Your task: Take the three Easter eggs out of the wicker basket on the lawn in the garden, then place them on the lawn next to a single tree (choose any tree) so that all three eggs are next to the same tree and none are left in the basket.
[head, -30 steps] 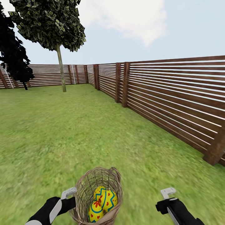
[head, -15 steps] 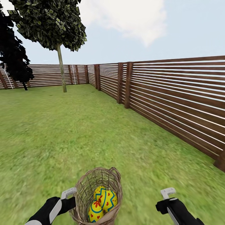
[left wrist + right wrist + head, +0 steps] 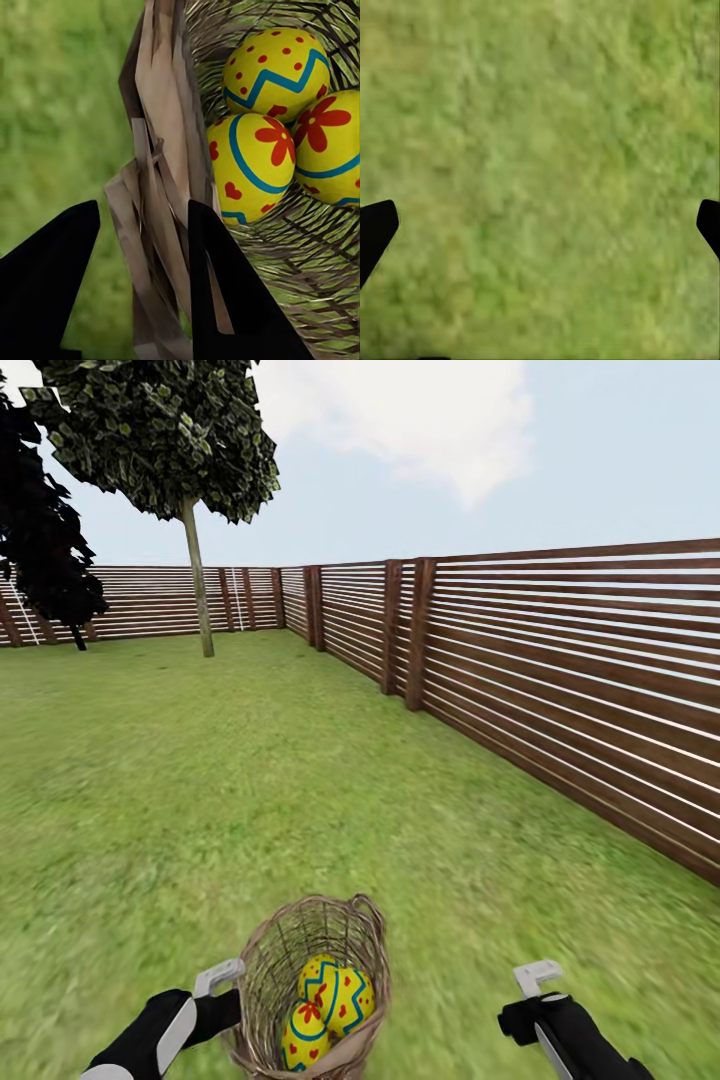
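Woven wicker basket [image 3: 310,985] cradles smooth eggs [image 3: 281,124].

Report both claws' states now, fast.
Left claw: shut on the wicker basket rim, three Easter eggs inside.
Right claw: open, empty.

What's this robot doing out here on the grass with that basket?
It is carrying a wicker basket by the rim, pinched in its left gripper, with all three Easter eggs inside. Its right gripper is open and empty above the lawn. A thin-trunked tree stands ahead by the fence.
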